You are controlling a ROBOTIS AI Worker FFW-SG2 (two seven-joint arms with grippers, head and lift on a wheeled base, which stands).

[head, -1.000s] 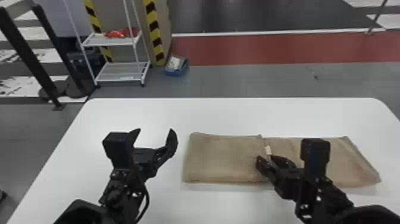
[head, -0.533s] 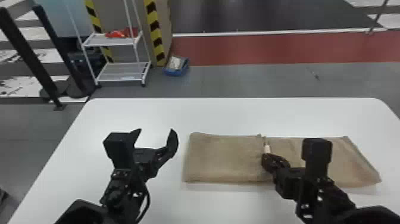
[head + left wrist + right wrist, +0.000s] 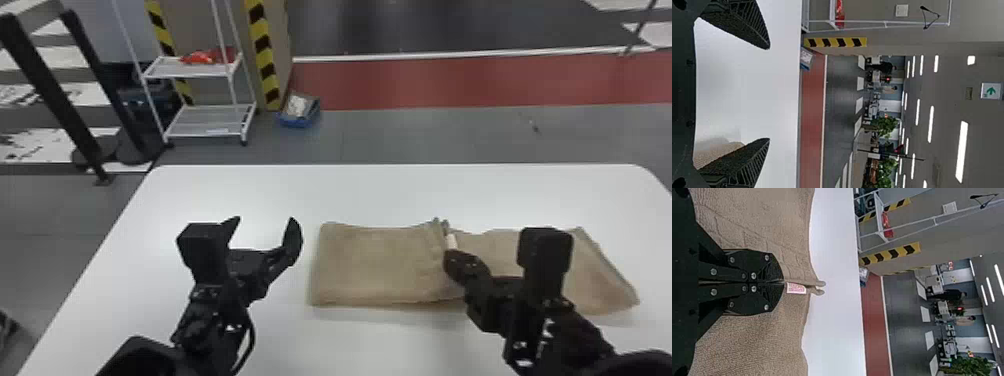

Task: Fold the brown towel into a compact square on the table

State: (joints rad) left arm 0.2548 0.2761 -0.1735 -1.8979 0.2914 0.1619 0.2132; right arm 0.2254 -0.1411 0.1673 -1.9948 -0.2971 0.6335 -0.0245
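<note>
The brown, softly textured cloth towel (image 3: 375,272) lies as a long, low rectangle on the smooth white counter (image 3: 350,192), a ridge standing up near its middle beside a small white fabric tag (image 3: 796,288). There the black two-fingered right gripper (image 3: 784,282) has its fingers clenched on a pinch of the towel. The black two-fingered left gripper (image 3: 265,220) waits just beside the towel's left end, fingers spread and empty.

This looks like the crosswise fold that turns the strip into a square, though the layers under the right arm are hard to make out. Next, the pinched cloth probably needs lifting, carrying across and laying down with edges matched.
</note>
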